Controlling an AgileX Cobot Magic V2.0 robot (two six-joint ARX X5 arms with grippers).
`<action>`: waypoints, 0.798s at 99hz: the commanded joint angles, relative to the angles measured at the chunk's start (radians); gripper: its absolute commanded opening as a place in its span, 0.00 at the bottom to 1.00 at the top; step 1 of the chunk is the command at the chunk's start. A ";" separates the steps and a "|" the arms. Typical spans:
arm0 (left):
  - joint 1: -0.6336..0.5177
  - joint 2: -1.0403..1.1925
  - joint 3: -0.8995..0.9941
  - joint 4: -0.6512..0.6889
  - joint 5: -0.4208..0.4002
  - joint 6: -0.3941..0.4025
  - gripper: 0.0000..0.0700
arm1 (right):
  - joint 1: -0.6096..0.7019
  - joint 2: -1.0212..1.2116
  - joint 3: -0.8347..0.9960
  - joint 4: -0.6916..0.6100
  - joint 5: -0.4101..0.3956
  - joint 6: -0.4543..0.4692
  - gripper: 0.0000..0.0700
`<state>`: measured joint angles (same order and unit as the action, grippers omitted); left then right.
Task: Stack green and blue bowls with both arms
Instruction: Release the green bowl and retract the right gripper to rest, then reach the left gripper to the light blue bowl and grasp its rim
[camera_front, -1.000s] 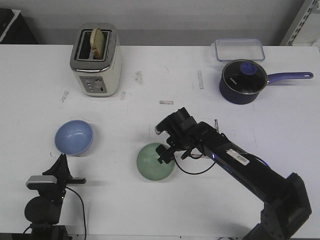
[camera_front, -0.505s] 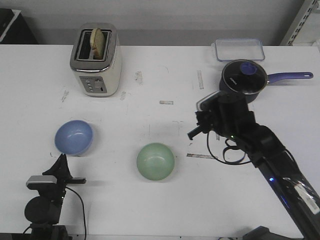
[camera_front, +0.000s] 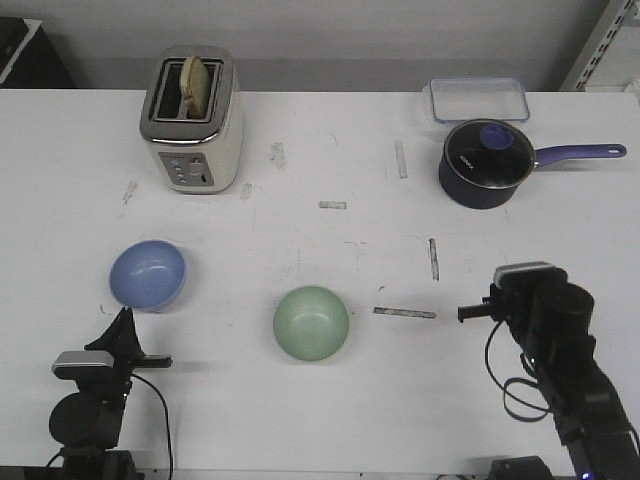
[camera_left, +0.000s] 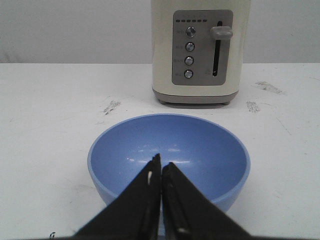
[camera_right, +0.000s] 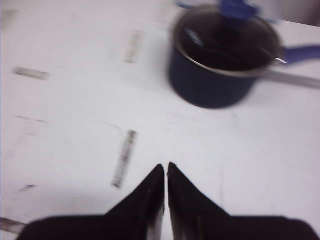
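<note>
The white table (camera_front: 320, 420) carries everything; taking its centre as the dial's middle, the toaster (camera_front: 192, 120) stands at about ten o'clock and the dark blue saucepan (camera_front: 484, 162) at two. The right arm (camera_front: 560, 370) sits folded at five o'clock, the left arm (camera_front: 92, 400) at seven. The blue bowl (camera_front: 147, 275) rests at eight o'clock, the green bowl (camera_front: 311, 322) near six, well apart and unstacked. The left gripper (camera_left: 161, 170) is clenched on nothing, its tips just short of the blue bowl's near wall. The right gripper (camera_right: 165, 172), likewise closed and empty, points toward the saucepan. The risk is that a closed left gripper advancing would shove the blue bowl rather than straddle its rim, and the smooth bowl could slide or tip.
</note>
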<state>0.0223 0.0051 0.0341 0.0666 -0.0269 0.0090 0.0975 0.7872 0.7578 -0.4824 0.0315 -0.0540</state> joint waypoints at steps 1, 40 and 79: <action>0.001 -0.002 -0.021 0.013 0.000 -0.002 0.00 | -0.010 -0.055 -0.089 0.040 0.003 0.013 0.00; 0.001 -0.002 0.002 0.055 0.000 -0.040 0.00 | -0.020 -0.265 -0.261 0.127 0.003 0.013 0.00; 0.001 0.132 0.424 -0.070 0.000 -0.069 0.00 | -0.020 -0.250 -0.261 0.146 0.002 0.013 0.00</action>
<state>0.0223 0.0772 0.3637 0.0494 -0.0269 -0.0509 0.0772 0.5262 0.4915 -0.3489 0.0311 -0.0517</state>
